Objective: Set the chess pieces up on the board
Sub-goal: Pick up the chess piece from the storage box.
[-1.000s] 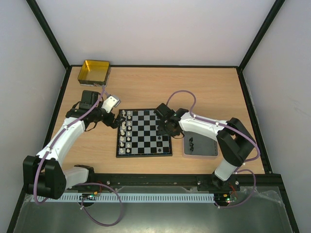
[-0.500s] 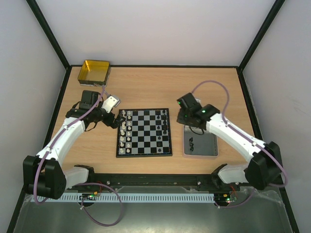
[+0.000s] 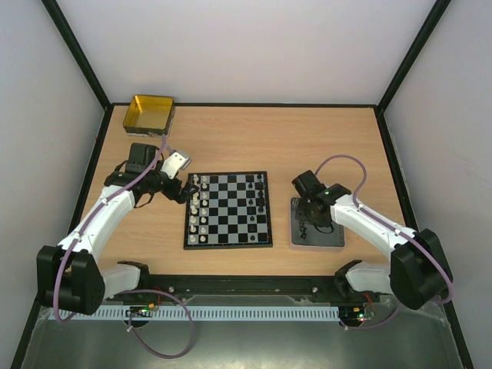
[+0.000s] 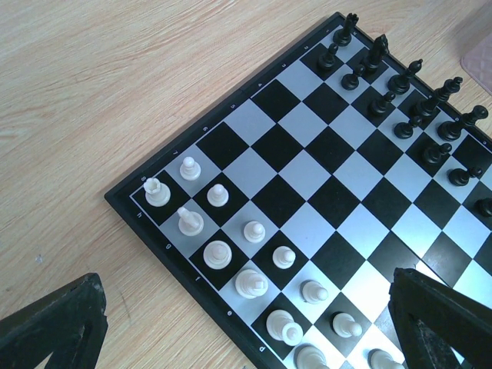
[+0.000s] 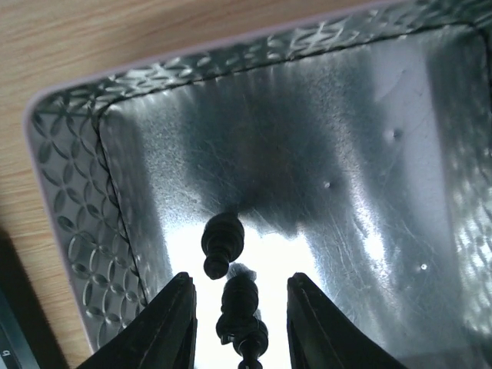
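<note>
The board lies mid-table, with whitish chess pieces along its left two files and black ones along its right side. My left gripper hovers wide open at the board's left edge; in the left wrist view its fingers frame the white pieces and touch none. My right gripper is open, low inside the grey tray. One lying black piece sits between its fingers with gaps on both sides. Another black piece lies just beyond it.
A yellow tin stands at the far left corner. The grey tray lies right of the board, with my right gripper over it. Black frame rails border the table.
My right arm swung from the board's right side to the tray and is now over the black pieces lying there. The left arm has not moved.
</note>
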Controlling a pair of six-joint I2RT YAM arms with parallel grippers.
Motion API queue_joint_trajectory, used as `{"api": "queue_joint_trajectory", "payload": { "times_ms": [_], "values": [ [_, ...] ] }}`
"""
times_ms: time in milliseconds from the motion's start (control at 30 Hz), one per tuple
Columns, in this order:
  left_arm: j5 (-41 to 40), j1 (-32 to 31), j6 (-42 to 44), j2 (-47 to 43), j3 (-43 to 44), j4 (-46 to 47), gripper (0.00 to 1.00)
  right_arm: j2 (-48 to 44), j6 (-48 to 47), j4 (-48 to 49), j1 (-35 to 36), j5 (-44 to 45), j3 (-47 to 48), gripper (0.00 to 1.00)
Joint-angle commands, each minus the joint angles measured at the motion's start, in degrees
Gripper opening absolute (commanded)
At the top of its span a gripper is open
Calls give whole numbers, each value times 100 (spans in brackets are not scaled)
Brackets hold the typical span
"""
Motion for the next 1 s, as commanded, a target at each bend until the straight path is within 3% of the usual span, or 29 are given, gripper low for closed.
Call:
{"api": "queue_joint_trajectory", "payload": {
  "times_ms": [0, 567, 967],
  "values": [
    [58, -30, 1, 57, -21, -58, 99, -76, -35, 202, -24, -140, -198, 32],
    [59, -25, 14, 115, -20, -58, 99, 371, -15, 762, -24, -274, -431, 31],
    [68, -29, 36, 110, -21, -54, 99, 593, -18, 805, -24, -247, -426, 17]
  ]
}}
